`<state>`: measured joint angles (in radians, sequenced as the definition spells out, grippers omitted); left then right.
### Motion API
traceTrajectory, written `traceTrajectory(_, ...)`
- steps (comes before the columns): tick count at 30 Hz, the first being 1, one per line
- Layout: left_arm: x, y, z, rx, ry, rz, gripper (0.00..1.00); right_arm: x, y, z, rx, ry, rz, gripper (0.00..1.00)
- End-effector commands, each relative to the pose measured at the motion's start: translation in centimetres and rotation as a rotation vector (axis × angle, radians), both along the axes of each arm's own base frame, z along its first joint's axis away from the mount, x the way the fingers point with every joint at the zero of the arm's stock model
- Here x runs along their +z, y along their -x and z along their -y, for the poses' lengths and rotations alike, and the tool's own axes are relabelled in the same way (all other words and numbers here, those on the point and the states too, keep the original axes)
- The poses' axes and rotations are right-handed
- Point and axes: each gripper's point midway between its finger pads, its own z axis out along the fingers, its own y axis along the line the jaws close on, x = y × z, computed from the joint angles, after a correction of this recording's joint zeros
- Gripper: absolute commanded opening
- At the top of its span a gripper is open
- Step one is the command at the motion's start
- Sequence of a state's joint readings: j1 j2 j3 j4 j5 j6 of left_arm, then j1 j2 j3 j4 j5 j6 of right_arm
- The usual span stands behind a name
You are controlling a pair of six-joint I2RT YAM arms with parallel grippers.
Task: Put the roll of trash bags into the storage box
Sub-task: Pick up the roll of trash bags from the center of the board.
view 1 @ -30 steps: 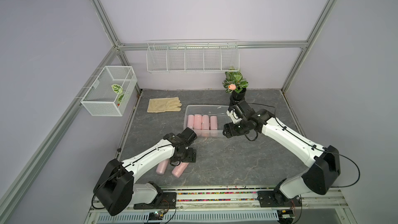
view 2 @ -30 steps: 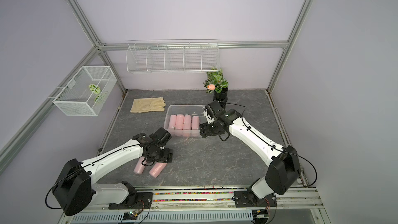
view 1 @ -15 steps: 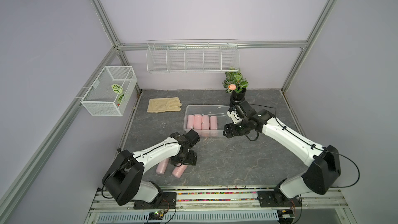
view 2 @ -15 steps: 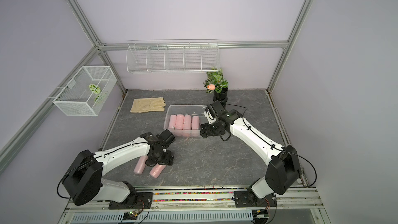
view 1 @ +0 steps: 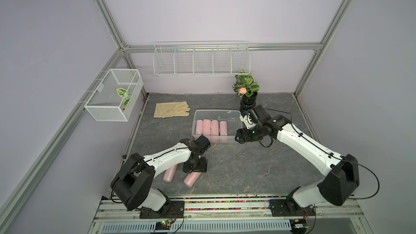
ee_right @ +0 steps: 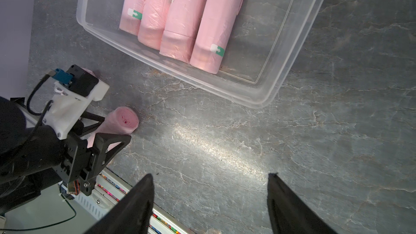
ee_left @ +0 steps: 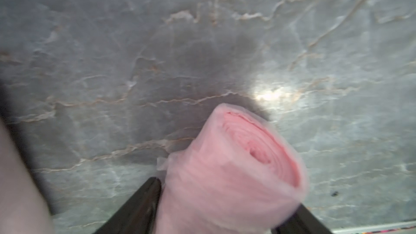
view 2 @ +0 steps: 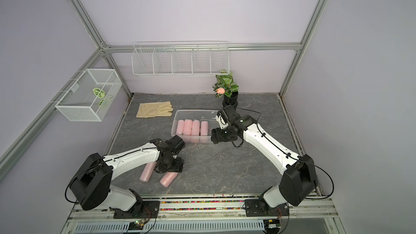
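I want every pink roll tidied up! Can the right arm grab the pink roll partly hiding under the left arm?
Probably not easily. The left arm lies right over that roll, and the left gripper and another roll sit between it and the open right gripper.

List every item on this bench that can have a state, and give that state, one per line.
storage box: open-topped, upright.
four pink rolls: lying side by side inside the box.
fifth roll: lying on the table, between the left jaws.
left gripper: jaws straddle that roll; grip unclear.
sixth roll: lying loose on the table.
right gripper: jaws open, empty.
glove: lying flat.
potted plant: upright.
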<state>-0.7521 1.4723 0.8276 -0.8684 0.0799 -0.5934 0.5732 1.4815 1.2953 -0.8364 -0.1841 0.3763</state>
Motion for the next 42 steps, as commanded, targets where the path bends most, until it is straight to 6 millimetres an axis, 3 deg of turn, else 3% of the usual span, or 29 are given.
traceTrajectory(1, 1.0, -0.4, 1.6, -0.021, 0.079, 0.022, 0.75, 0.0, 0.3, 0.7, -0.005, 0.005, 0.008, 0.80)
traceTrajectory(15, -0.5, 1.8, 2.3, -0.121, 0.027, -0.107, 0.80, -0.3, 0.5, 1.6, -0.026, 0.004, 0.008, 0.80)
traceTrajectory(24, -0.7, 2.4, 1.9, -0.141, -0.003, -0.123, 0.60, -0.3, 0.5, 1.7, -0.031, 0.001, 0.006, 0.80)
traceTrajectory(29, -0.6, 1.6, 3.4, -0.119, 0.056, -0.097, 0.60, -0.3, 0.6, 1.9, -0.036, 0.002, 0.008, 0.80)
traceTrajectory(42, -0.1, -2.8, 7.8, -0.036, 0.155, 0.015, 0.62, -0.3, 1.1, 2.5, -0.048, 0.006, 0.013, 0.80)
